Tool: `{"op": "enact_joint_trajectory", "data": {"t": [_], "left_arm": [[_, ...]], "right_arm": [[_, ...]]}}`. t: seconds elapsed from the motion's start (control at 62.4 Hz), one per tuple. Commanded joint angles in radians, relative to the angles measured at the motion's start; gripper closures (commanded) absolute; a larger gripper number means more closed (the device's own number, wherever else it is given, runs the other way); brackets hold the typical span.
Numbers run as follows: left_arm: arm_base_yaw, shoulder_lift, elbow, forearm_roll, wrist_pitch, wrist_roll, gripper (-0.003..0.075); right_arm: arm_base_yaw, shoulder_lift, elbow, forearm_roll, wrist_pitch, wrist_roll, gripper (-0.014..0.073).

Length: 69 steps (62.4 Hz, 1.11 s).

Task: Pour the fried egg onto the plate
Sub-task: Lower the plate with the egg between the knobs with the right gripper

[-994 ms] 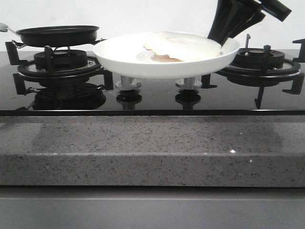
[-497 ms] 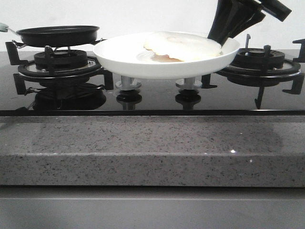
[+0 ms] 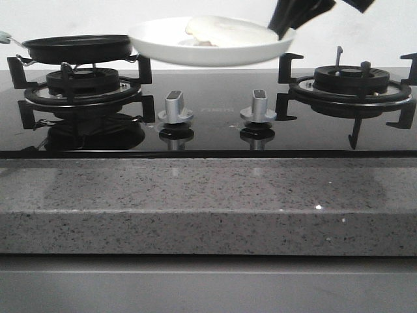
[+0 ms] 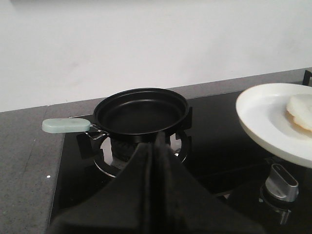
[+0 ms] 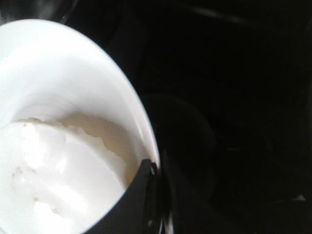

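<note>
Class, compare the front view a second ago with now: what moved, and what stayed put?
The right gripper, shut on the glossy white plate, lifted it up and leftward, the pale fried egg riding on it. The black frying pan on the left burner and both silver knobs stayed put.

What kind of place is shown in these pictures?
Most likely a kitchen: a black glass gas stove with burners and knobs is set in a speckled stone counter, with a frying pan on one burner.
</note>
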Motion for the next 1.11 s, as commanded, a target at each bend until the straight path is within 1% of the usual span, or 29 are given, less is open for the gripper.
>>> {"op": "enact_joint_trajectory", "data": {"t": [0.0,0.112,0.176,0.353,0.513,0.561,0.593,0.737,0.817,0.994,1.026,1.09], "left_arm": [[-0.008,-0.002,-0.028,-0.028,-0.067,-0.012,0.0741],[-0.008,-0.002,-0.028,-0.030,-0.067,-0.012,0.0741],[-0.008,-0.002,-0.028,-0.030,-0.067,-0.012,0.0741],[-0.008,-0.002,-0.028,-0.035,-0.067,-0.012,0.0741],[-0.008,-0.002,-0.028,-0.035,-0.067,-0.012,0.0741],[-0.008,-0.002,-0.028,-0.035,-0.067,-0.012,0.0741],[-0.008,-0.002,-0.028,-0.035,-0.067,-0.012,0.0741],[-0.008,-0.002,-0.028,-0.039,-0.067,-0.012,0.0741],[-0.008,-0.002,-0.028,-0.039,-0.067,-0.012,0.0741],[-0.008,-0.002,-0.028,-0.039,-0.067,-0.012,0.0741],[-0.008,-0.002,-0.028,-0.039,-0.067,-0.012,0.0741],[-0.008,-0.002,-0.028,-0.039,-0.067,-0.012,0.0741]], "right_arm": [[-0.018,0.034,-0.147,0.047,-0.035,0.031,0.0653],[-0.036,0.122,-0.253,0.047,-0.028,0.050,0.0653],[-0.043,0.164,-0.281,0.046,-0.013,0.053,0.0653],[-0.056,0.228,-0.287,0.007,0.023,0.058,0.0652],[-0.056,0.236,-0.287,-0.009,0.034,0.058,0.0647],[-0.056,0.236,-0.287,-0.009,0.032,0.058,0.0617],[-0.056,0.236,-0.287,-0.009,0.030,0.058,0.0582],[-0.056,0.236,-0.287,-0.009,0.030,0.058,0.0392],[-0.062,0.233,-0.291,-0.009,0.032,0.058,0.0346],[-0.087,0.233,-0.364,-0.009,0.098,0.061,0.0354],[-0.092,0.232,-0.386,-0.009,0.120,0.061,0.0372],[-0.101,0.232,-0.420,-0.009,0.161,0.061,0.0439]]}}
